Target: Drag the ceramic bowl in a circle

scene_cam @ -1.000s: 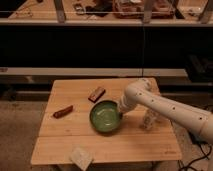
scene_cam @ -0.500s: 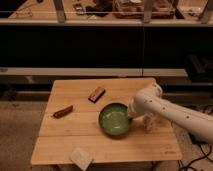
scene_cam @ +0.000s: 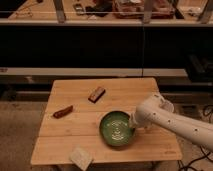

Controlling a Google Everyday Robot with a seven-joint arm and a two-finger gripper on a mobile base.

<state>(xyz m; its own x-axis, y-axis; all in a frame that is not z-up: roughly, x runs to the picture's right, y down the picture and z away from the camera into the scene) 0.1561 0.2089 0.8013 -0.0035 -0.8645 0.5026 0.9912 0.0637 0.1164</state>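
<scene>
The round, glossy green ceramic bowl (scene_cam: 117, 129) with its paler mottled centre sits front-centre on my wooden desk (scene_cam: 75, 120), nearer the front edge than before. My fingers (scene_cam: 133, 123) touch its right rim; grip unclear.

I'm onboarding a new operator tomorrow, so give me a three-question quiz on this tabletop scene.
1. True or false: the ceramic bowl sits on the wooden table.
2. Where is the gripper? A) at the bowl's right rim B) over the brown block C) off the table
3. Fill in: the pale square item lies near the table's ____ edge.

Key: 1 true; 2 A; 3 front. The arm reaches in from the right, and the reddish-brown item lies at the left, apart from the bowl.
</scene>
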